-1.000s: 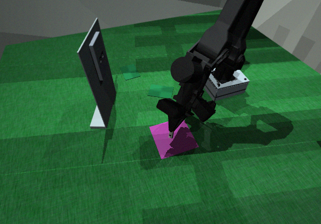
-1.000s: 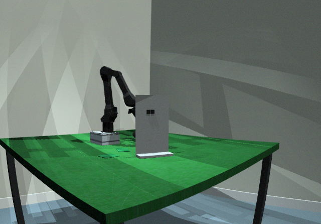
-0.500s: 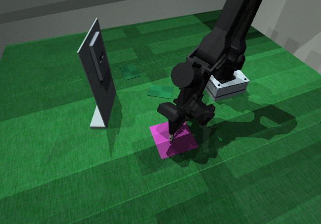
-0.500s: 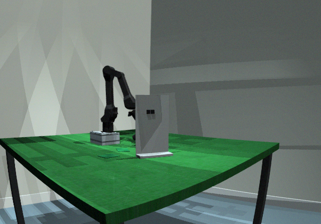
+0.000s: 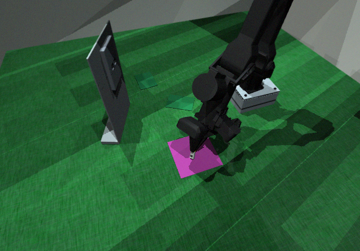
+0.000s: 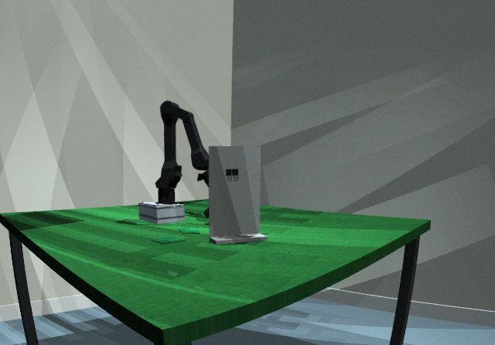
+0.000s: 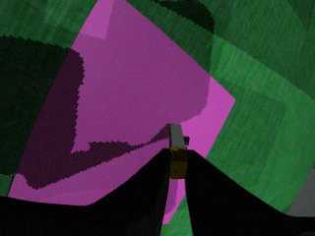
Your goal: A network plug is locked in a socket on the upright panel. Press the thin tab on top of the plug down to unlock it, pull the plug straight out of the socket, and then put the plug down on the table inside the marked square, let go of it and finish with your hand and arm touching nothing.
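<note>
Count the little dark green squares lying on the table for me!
2. One green square lies near the upright panel; the other green square lies closer to the arm. More may hide behind it.

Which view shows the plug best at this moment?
The wrist view: the plug sits pinched at the jaws' tips over the magenta square. The top view shows it tiny; in the exterior view the panel hides it.
</note>
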Motion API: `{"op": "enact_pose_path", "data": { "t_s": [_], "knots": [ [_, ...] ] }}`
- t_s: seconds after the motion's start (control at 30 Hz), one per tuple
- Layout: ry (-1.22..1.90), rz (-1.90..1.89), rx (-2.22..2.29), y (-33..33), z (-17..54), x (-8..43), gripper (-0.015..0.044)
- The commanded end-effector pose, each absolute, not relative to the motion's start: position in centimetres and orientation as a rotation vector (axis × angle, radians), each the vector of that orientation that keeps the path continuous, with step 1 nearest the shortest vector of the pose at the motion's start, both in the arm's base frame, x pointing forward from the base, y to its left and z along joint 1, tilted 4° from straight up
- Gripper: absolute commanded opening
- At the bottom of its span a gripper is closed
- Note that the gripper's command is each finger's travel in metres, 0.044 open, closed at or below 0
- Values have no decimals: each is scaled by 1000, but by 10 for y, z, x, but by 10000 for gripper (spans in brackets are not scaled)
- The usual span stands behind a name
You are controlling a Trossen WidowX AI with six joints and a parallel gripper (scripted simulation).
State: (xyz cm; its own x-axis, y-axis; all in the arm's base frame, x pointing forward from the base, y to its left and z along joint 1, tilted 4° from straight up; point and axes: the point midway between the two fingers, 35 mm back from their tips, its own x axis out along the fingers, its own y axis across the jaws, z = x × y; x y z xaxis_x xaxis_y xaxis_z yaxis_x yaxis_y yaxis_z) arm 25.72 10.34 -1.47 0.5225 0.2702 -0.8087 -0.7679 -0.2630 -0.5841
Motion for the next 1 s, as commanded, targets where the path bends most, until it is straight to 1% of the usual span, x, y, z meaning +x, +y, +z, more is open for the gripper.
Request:
{"op": "enact_pose_path", "data": {
  "t_s": [0.0, 0.3, 0.5, 0.97],
  "knots": [
    [453, 1054, -1530, 104, -17, 257, 0],
    [445, 1054, -1533, 104, -16, 258, 0],
    [445, 1054, -1533, 104, -16, 258, 156],
    [446, 1054, -1533, 102, -11, 255, 156]
  ]
}}
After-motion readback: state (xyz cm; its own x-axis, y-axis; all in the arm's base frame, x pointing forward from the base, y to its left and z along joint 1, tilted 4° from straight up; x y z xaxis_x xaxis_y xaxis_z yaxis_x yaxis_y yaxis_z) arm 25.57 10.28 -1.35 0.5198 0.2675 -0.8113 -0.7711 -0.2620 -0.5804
